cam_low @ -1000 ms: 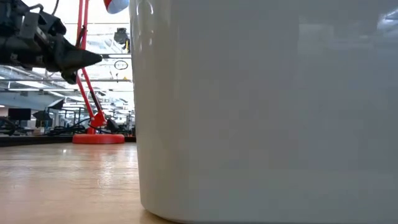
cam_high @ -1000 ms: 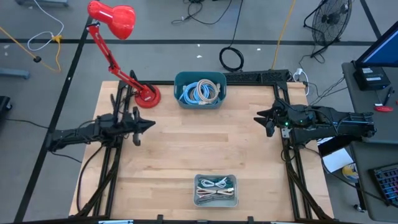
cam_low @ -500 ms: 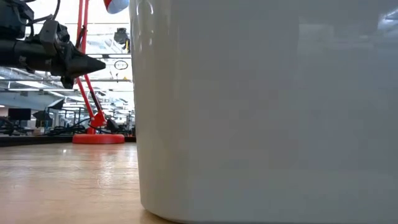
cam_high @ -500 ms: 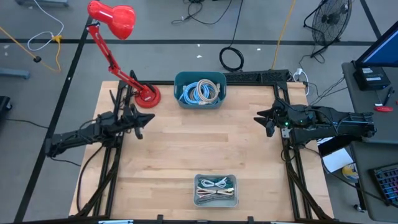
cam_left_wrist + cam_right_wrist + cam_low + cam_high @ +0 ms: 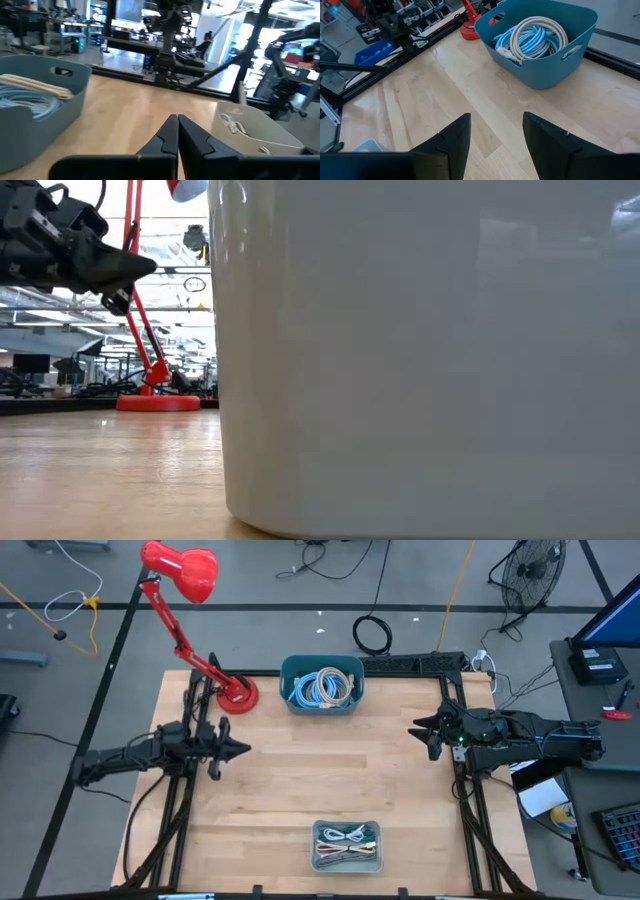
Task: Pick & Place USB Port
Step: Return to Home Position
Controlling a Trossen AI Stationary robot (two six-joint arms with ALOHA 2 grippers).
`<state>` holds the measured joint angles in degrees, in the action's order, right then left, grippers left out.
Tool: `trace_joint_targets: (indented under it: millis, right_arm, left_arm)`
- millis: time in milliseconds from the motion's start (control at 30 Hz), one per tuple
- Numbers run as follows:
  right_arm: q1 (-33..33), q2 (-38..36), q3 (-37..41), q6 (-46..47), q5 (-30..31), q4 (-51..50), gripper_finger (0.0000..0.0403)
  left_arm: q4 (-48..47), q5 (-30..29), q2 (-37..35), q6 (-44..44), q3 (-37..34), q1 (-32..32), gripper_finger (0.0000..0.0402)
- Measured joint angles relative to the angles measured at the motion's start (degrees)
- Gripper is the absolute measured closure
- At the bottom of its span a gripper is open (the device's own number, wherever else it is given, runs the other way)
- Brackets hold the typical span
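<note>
Gray bin (image 5: 420,350) blocks most of the low view.

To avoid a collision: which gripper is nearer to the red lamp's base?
Left. The left gripper hangs close to the lamp base; the right gripper waits far across the table.

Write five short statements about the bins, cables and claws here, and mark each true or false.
The left claw is shut and empty. True.
The right claw grips a cable. False: the right claw is open and empty.
The teal bin holds coiled cables. True.
The gray bin is empty. False: white cables lie in the gray bin.
The red lamp stands beside the gray bin. False: its base is beside the teal bin.
</note>
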<state>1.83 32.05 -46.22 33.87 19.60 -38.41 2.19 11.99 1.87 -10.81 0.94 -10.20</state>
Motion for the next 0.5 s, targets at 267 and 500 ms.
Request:
trace_joint_targets:
  millis: [267, 500]
  right_arm:
    - [0.0, 0.0, 0.0, -0.1, -0.1, 0.0, 0.0232]
    - [0.0, 0.0, 0.0, -0.1, -0.1, 0.0, 0.0232]
  left_arm:
    - [0.5, -2.9, 0.0, 0.3, 0.0, 5.6, 0.0399]
    - [0.0, -9.3, 0.0, 2.0, 0.0, 7.2, 0.0391]
